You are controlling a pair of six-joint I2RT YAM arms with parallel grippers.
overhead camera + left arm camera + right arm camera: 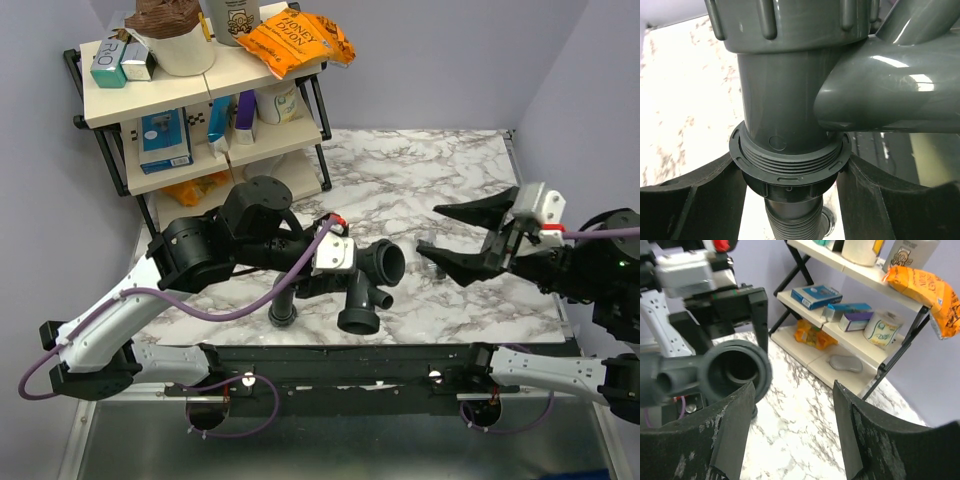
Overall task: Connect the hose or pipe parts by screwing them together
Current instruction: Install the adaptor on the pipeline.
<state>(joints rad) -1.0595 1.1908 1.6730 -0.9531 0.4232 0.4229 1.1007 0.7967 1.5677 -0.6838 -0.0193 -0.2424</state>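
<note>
Two tools on my screens. Left tool is clamped, jaws part-closed, on the fitting at its threaded collar, over the surface near its front edge. Hose hangs from that collar. Right tool gapes empty, facing the fitting's mouth, apart from it.

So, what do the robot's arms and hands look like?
The left arm and right arm have white links, black joints and purple cables. The left hand and right hand each have two black wedge-shaped fingers and a white block marked red.
</note>
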